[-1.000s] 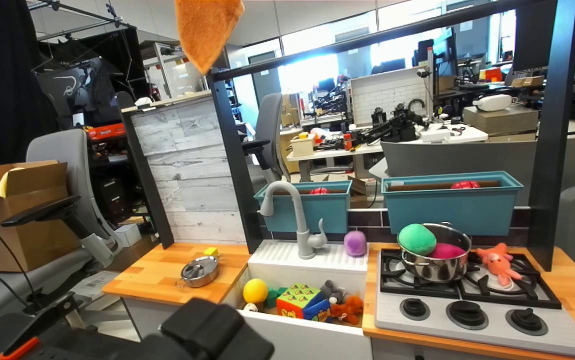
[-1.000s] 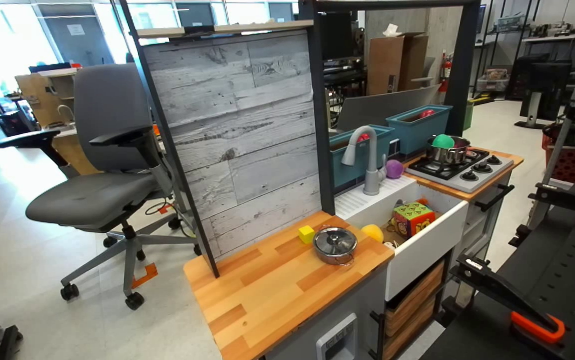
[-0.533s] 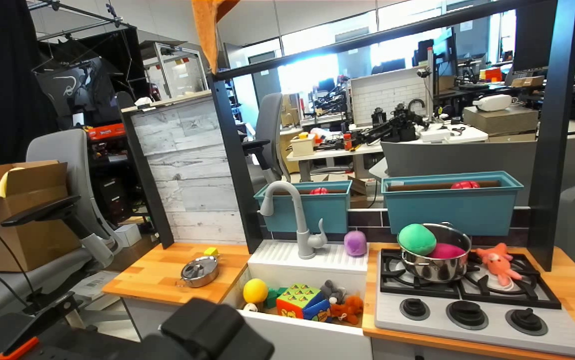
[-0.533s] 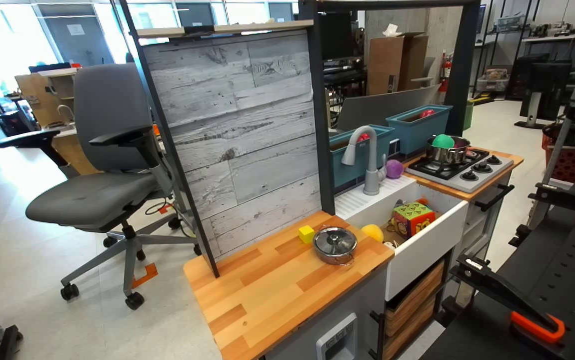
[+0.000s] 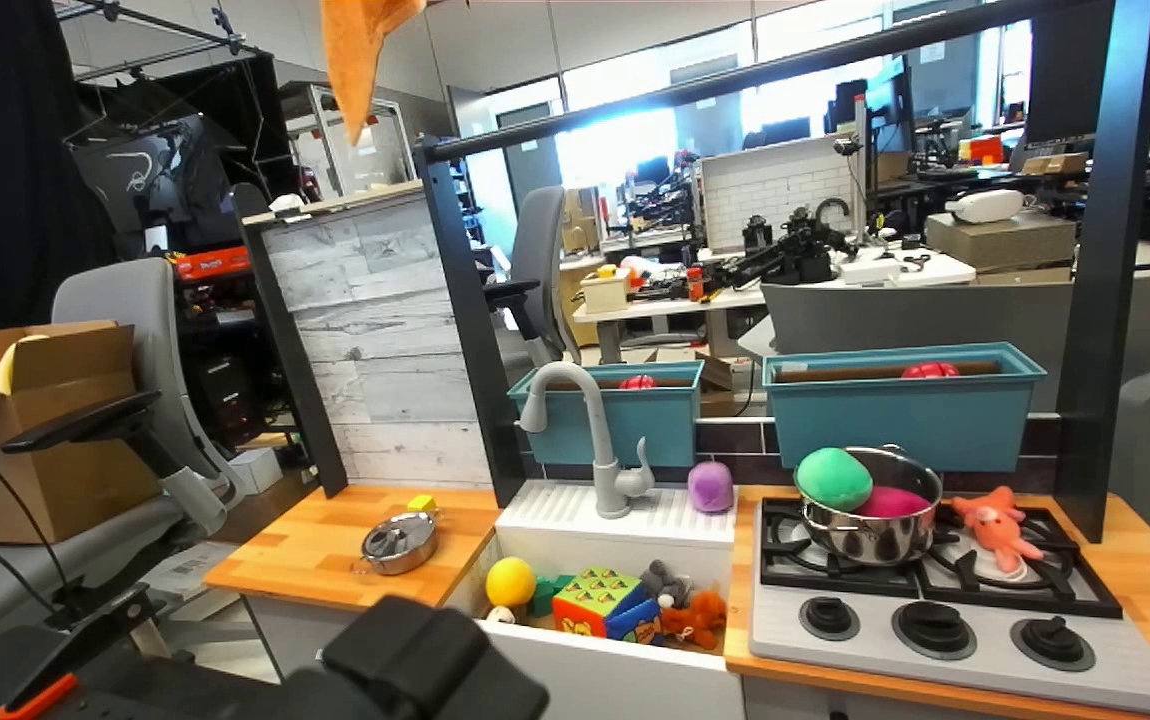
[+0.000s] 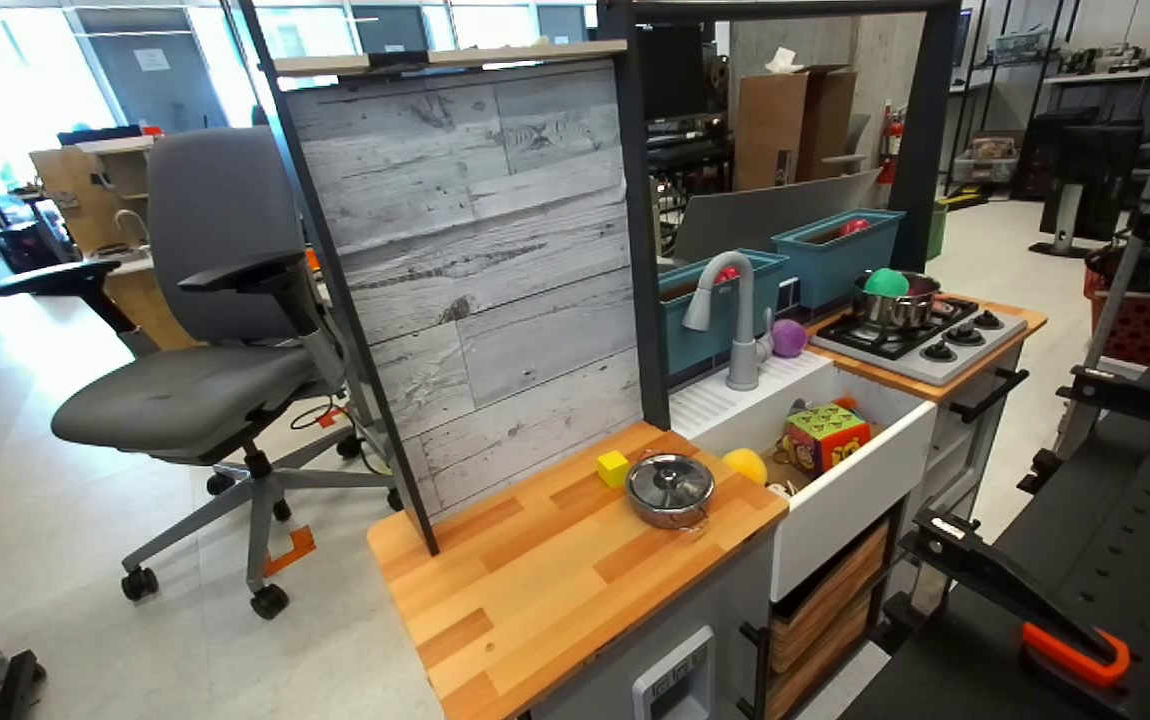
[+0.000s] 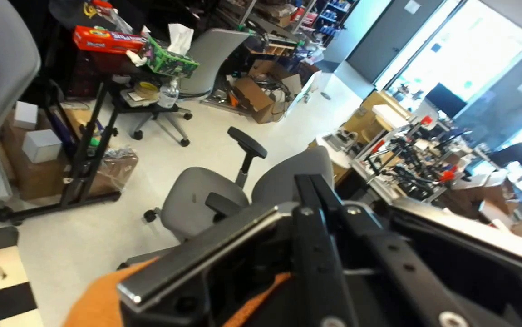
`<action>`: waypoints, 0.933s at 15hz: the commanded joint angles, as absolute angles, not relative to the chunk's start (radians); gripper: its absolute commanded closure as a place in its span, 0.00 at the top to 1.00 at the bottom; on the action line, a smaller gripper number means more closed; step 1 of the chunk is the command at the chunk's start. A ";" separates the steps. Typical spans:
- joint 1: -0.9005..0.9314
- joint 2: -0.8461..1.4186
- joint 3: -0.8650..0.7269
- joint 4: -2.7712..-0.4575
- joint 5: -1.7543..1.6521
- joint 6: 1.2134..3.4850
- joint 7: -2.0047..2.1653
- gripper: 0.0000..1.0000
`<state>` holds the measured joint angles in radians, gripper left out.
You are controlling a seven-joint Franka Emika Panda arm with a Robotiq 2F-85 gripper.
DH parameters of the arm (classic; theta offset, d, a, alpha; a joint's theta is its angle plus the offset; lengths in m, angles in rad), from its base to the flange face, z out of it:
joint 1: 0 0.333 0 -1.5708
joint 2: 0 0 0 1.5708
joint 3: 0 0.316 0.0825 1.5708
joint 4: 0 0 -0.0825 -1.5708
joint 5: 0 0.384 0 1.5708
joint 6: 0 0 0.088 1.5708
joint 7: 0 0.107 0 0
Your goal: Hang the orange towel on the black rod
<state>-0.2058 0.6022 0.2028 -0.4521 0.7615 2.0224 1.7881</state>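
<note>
The orange towel (image 5: pixel 360 55) hangs down from above the top edge in an exterior view. Its lower tip is just left of the black rod's left end in that view, apart from it. The black rod (image 5: pixel 750 75) spans the top of the toy kitchen frame; it also shows at the top of an exterior view (image 6: pixel 785 9). In the wrist view my gripper (image 7: pixel 312 178) has its black fingers together. Orange towel cloth (image 7: pixel 100 295) shows below and behind the fingers; the place where it is pinched is hidden. The gripper is out of both exterior views.
Black posts (image 5: pixel 470 330) hold the rod. A grey wood panel (image 6: pixel 495 250) with a shelf (image 5: pixel 335 203) stands beside it. Below are a faucet (image 5: pixel 595 430), teal planters (image 5: pixel 900 420), a stove with a pot (image 5: pixel 875 535), and a small lidded pan (image 5: pixel 400 543).
The towel's hanging corner turned narrow and shifted slightly right, then swung left. It is now left of the rod's end in that view. The kitchen things have not moved.
</note>
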 commanded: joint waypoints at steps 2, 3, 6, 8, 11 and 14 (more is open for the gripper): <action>-0.164 0.603 0.155 -0.451 0.662 2.206 1.690 0.01; -0.153 0.609 0.145 -0.446 0.627 2.247 1.683 0.01; -0.133 0.626 0.107 -0.439 0.507 2.354 1.698 0.01; -0.123 0.640 0.080 -0.436 0.419 2.417 1.716 0.01; -0.107 0.658 0.005 -0.446 0.288 2.470 1.771 0.01; -0.103 0.689 -0.033 -0.430 0.214 2.421 1.830 0.01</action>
<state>-0.1181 0.6565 0.0131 -0.4600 0.2846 2.4331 1.7643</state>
